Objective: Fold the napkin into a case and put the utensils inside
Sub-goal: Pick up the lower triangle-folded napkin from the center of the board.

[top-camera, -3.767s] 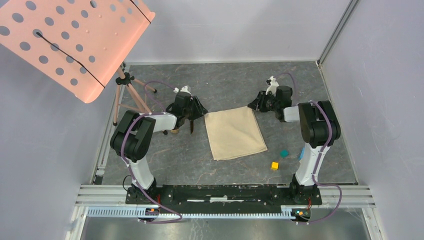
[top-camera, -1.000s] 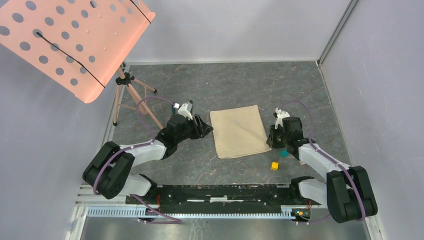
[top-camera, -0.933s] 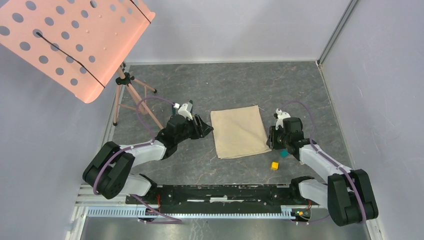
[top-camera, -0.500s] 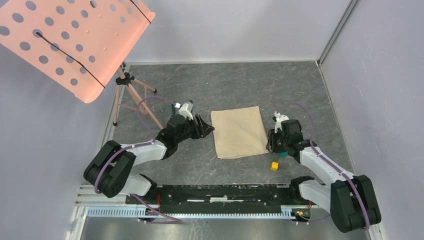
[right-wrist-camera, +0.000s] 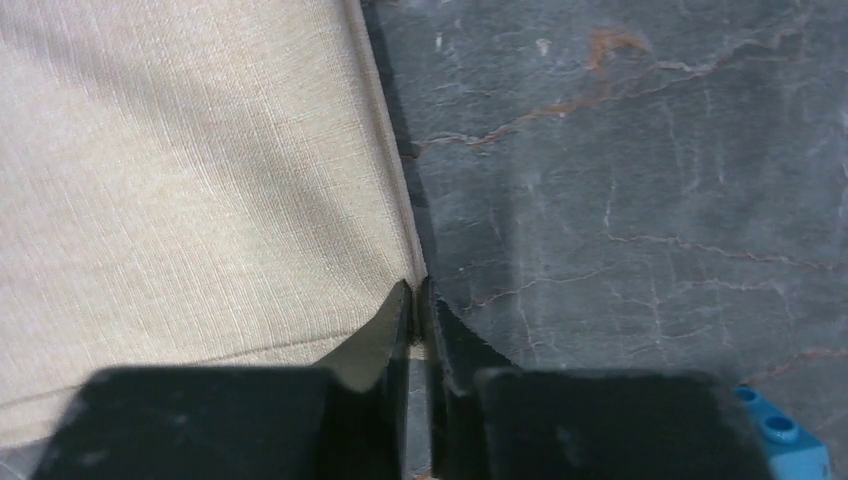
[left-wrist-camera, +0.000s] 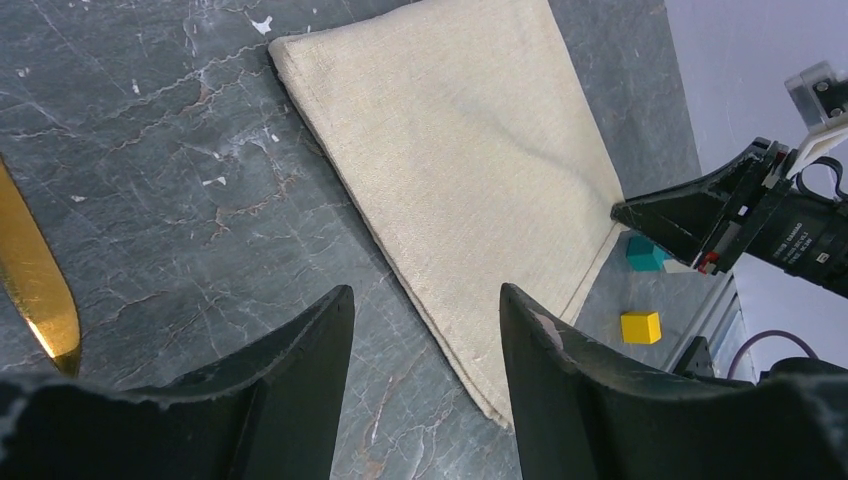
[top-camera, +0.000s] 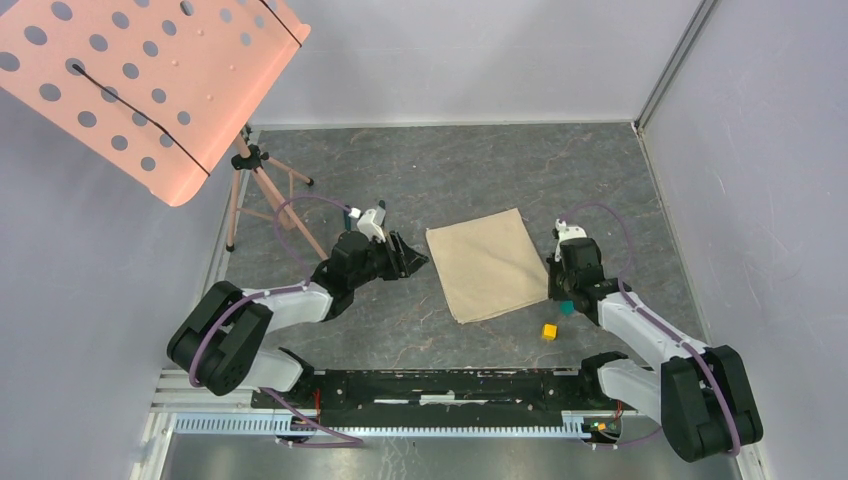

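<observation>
Item: napkin (top-camera: pixel 488 263), right end effector (right-wrist-camera: pixel 418 292) pinched shut on its hem, left end effector (left-wrist-camera: pixel 425 295) half-open, empty; best lifted low, layers kept square.

The table top (top-camera: pixel 450 165) was a dark grey, marble-veined slab enclosed by pale lavender walls (top-camera: pixel 450 60), lit evenly. A salmon-pink perforated panel (top-camera: pixel 130 70) (crossed by two black cords (top-camera: pixel 140 117)) stood tilted on a tripod (top-camera: pixel 258 195) at the far left; an aluminium rail (top-camera: pixel 450 425) ran along the near edge.

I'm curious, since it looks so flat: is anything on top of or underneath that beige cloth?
Nothing lies on top of the napkin; its surface is bare. It rests on the grey table. Anything beneath is covered from view.
</observation>
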### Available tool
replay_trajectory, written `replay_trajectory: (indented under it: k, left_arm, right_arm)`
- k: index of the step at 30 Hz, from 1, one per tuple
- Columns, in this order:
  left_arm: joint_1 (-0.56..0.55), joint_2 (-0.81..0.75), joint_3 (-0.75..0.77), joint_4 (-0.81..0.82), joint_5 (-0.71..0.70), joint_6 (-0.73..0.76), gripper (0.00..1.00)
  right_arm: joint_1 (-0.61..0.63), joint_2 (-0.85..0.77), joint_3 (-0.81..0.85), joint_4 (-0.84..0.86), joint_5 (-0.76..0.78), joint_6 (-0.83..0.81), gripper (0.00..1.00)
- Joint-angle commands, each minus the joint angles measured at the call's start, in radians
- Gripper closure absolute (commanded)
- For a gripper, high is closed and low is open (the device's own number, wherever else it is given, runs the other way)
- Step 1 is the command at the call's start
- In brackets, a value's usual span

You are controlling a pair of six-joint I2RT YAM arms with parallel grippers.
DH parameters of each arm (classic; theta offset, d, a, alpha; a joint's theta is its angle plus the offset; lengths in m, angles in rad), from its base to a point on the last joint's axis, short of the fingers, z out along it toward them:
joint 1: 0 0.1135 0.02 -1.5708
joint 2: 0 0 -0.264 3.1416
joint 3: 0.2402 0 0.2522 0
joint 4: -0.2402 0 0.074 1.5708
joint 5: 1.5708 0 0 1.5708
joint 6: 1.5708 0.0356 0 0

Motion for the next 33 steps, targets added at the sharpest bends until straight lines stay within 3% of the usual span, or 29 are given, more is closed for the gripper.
replay_trajectory:
  k: [1, 4, 9, 15, 23, 30, 33]
  left_arm:
    - [0.009, -0.020, -0.019, 0.078, 0.017, -0.034, 0.38]
    - [0.010, -0.038, -0.037, 0.090, -0.002, -0.041, 0.38]
    - [0.011, -0.198, -0.158, 0.105, -0.193, -0.088, 0.37]
    - [0.009, -0.431, -0.290, 0.092, -0.380, -0.122, 0.32]
    - [0.009, -0.460, -0.301, 0.079, -0.393, -0.122, 0.31]
    - [0.009, -0.497, -0.315, 0.068, -0.407, -0.125, 0.31]
    - [0.010, -0.501, -0.317, 0.067, -0.410, -0.125, 0.30]
  right_arm:
    - [0.003, -0.013, 0.064, -0.051, 0.092, -0.034, 0.72]
    - [0.057, -0.047, 0.144, -0.141, 0.135, -0.057, 0.53]
    - [0.207, -0.031, 0.264, -0.269, 0.082, -0.076, 0.39]
    - [0.536, 0.157, 0.369, -0.310, -0.015, 0.004, 0.27]
    - [0.750, 0.394, 0.549, -0.330, 0.057, 0.127, 0.24]
    - [0.794, 0.519, 0.608, -0.316, 0.074, 0.156, 0.43]
    - [0.795, 0.550, 0.621, -0.309, 0.076, 0.156, 0.43]
